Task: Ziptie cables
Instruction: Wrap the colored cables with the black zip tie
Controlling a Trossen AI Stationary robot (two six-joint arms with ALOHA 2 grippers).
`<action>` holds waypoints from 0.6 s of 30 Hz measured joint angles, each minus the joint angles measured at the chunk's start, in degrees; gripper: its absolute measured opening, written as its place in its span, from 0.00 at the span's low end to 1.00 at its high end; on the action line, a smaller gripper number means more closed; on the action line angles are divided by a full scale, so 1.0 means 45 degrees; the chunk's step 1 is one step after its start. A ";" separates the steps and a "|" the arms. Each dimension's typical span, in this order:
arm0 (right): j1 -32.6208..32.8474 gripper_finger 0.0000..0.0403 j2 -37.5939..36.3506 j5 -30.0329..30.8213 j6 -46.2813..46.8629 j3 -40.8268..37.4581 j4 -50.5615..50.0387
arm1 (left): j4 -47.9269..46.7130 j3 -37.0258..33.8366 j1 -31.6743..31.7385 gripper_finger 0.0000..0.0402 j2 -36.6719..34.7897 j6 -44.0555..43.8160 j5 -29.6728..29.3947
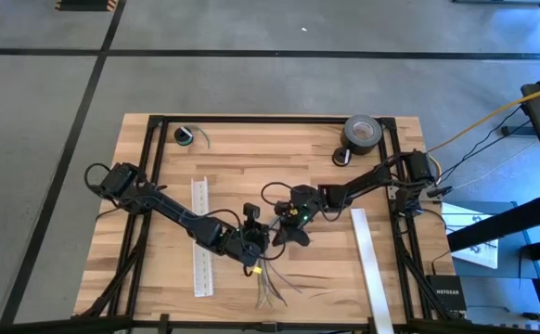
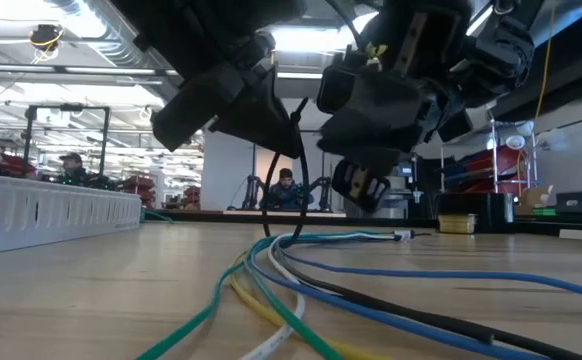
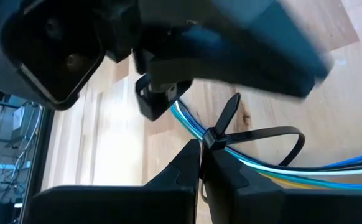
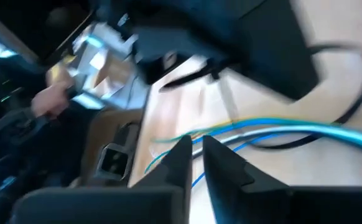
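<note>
Left hand [image 3: 201, 163] pinched shut on the ziptie [image 3: 243, 138], already looped round the cables [image 1: 270, 283] near the worktop's [image 1: 159, 232] middle. Right hand [image 1: 289, 223] just beside, fingers nearly together, grip unclear. Cinching step, I'd say; next needs tail pulled tight. Both arms reach inward, wrists low.

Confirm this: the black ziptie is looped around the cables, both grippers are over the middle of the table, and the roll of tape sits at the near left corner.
One thing is wrong. The roll of tape sits at the far right corner, as the high view shows. The rest holds: the ziptie loops around the cables, and the left gripper and right gripper meet mid-table.
</note>
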 joint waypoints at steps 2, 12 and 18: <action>-0.0265 0.16 -0.0055 -0.1336 0.0152 0.0000 -0.0153 | 0.0002 0.0000 0.0000 0.00 0.0000 -0.0049 0.0000; -0.0265 0.35 -0.2281 -0.1973 -0.1536 -0.0002 -0.1397 | 0.0015 0.0000 0.0005 0.00 0.0000 -0.0564 0.0000; 0.1440 0.34 -0.3461 0.6746 -0.7283 -0.0739 -0.1501 | 0.0001 0.0000 0.0164 0.00 -0.0005 -0.1112 0.0358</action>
